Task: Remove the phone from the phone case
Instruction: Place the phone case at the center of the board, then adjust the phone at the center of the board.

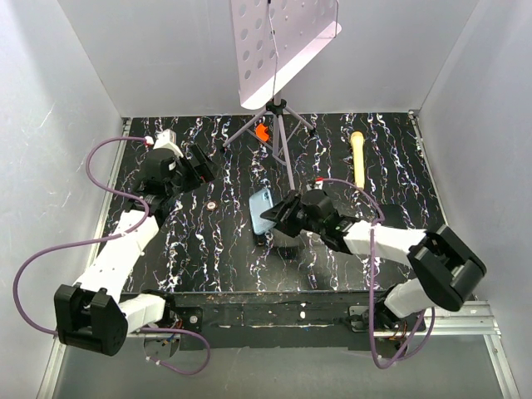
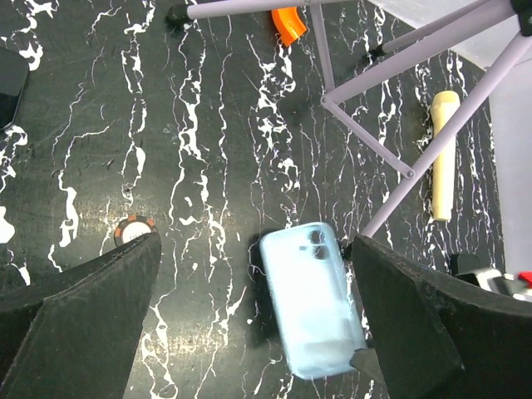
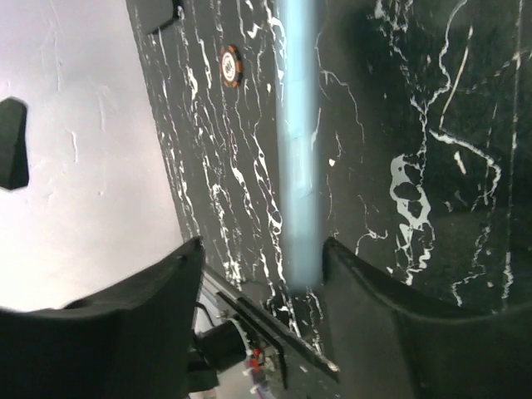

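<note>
Right pincer opens around the light blue phone case, letting it go; our left pincer gapes empty. Slick, stiff, thin; we judge corners the place to peel.

No readable text, label or number appears anywhere.

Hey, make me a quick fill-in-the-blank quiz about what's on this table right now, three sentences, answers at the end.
1. The phone case is colored light ____.
2. The phone case is between the fingers of the ____ gripper.
3. The long yellow flashlight lies on the ____ side of the table, seen from above.

Answers: blue; right; right
</note>
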Action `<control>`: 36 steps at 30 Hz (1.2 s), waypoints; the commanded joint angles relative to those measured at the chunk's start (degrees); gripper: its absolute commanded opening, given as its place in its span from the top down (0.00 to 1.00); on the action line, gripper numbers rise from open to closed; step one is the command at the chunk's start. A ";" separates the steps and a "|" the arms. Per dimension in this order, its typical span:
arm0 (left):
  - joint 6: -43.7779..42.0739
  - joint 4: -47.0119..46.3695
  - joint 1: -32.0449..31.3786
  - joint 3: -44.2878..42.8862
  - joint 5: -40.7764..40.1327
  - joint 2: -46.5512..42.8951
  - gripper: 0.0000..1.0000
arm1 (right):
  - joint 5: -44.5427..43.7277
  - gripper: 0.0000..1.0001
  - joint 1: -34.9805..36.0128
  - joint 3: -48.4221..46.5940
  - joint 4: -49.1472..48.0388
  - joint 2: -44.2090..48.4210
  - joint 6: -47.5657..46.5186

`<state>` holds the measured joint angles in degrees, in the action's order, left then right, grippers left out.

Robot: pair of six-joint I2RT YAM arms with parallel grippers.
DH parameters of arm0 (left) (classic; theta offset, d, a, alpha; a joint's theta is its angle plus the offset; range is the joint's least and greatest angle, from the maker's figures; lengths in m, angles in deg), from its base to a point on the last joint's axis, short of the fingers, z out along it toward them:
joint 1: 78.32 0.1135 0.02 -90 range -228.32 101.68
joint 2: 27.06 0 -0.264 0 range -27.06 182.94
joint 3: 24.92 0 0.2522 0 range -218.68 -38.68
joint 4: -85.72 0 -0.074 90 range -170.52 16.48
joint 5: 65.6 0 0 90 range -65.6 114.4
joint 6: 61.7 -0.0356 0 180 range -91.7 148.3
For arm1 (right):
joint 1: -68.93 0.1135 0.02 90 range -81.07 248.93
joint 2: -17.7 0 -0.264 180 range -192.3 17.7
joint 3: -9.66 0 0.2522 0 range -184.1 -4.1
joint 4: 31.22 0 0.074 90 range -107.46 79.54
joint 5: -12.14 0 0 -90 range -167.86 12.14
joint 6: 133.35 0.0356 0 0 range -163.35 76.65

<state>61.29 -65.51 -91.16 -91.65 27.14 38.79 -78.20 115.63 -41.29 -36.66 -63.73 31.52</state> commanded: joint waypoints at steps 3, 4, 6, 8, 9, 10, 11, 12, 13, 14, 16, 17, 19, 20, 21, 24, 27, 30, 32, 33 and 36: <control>-0.21 -0.24 0.01 -0.03 1.56 -3.35 0.00 | 8.77 0.19 1.99 -3.42 4.93 -4.80 -1.30; -0.30 -0.33 -0.08 -0.03 1.82 -3.53 0.00 | 9.56 0.18 2.43 -2.02 5.75 -3.31 -2.09; -0.56 -0.33 -0.25 -0.11 1.91 -3.88 0.00 | 8.52 0.17 2.52 1.15 11.95 2.12 -3.67; -0.74 -0.24 -0.34 -0.20 2.09 -3.97 0.00 | 3.36 0.16 2.52 -0.33 26.33 8.62 -8.58; -0.56 -0.24 -0.43 -0.29 2.26 -3.88 0.00 | 0.63 0.16 2.09 -1.82 34.76 11.26 -11.21; -0.39 -0.24 -0.52 -0.20 2.61 -3.79 0.00 | -2.53 0.16 1.39 -3.31 40.85 13.12 -12.89; 0.05 -0.33 -0.61 -0.20 3.31 -3.71 0.01 | -5.43 0.16 0.07 -4.20 46.48 15.66 -14.65; 0.58 -0.59 -0.69 -0.12 4.02 -3.62 0.00 | -6.51 0.16 -2.29 -4.90 50.97 17.51 -15.97; 0.93 -0.85 -0.69 -0.12 4.98 -3.36 0.00 | -6.34 0.17 -5.27 -5.43 54.06 19.01 -16.94; 1.28 -0.85 -0.78 -0.29 6.04 -3.27 0.00 | -5.64 0.19 -10.96 -5.70 56.44 20.77 -18.34; 1.72 -0.59 -0.78 -1.17 9.28 -3.18 0.00 | -5.02 0.22 -20.55 -6.75 59.88 23.23 -21.94; 1.90 -0.59 -0.96 -1.69 10.60 -3.27 0.00 | -6.68 0.23 -25.55 -7.80 61.37 23.94 -24.40; 2.08 -0.94 -1.22 -2.05 13.85 -3.18 0.00 | -10.54 0.27 -33.82 -10.52 63.23 23.51 -28.62; 1.90 -1.46 -1.31 -2.14 15.70 -3.18 0.00 | -11.78 0.28 -37.87 -12.10 63.76 22.29 -30.99; 1.73 -1.90 -1.40 -2.05 16.93 -3.35 0.00 | -12.23 0.29 -41.21 -13.42 63.85 20.80 -32.58; 1.90 -2.61 -1.31 -2.14 18.87 -3.44 0.01 | -16.87 0.29 -48.52 -17.29 64.11 15.09 -34.00; 1.99 -1.74 -1.31 -2.83 19.23 -3.44 0.00 | -21.18 0.29 -53.80 -19.24 62.81 10.78 -33.47; 2.42 -0.60 -1.40 -3.63 19.23 -3.09 0.00 | -26.45 0.33 -57.32 -20.63 61.12 6.13 -32.86; 2.25 0.20 -1.40 -4.24 19.67 -2.65 0.00 | -28.39 0.35 -58.30 -23.88 62.96 0.60 -33.73; 2.08 0.64 -1.40 -4.59 19.58 -2.65 0.01 | -29.62 0.35 -58.47 -26.59 65.06 -2.13 -34.00; 1.72 1.60 -1.31 -5.13 19.40 -2.48 0.00 | -34.10 0.37 -58.56 -31.18 67.72 -9.43 -36.02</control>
<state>63.66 -65.47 -92.41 -94.06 45.46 36.95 -103.68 57.23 -65.84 27.62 -66.74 -1.57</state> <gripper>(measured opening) 0.993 0.653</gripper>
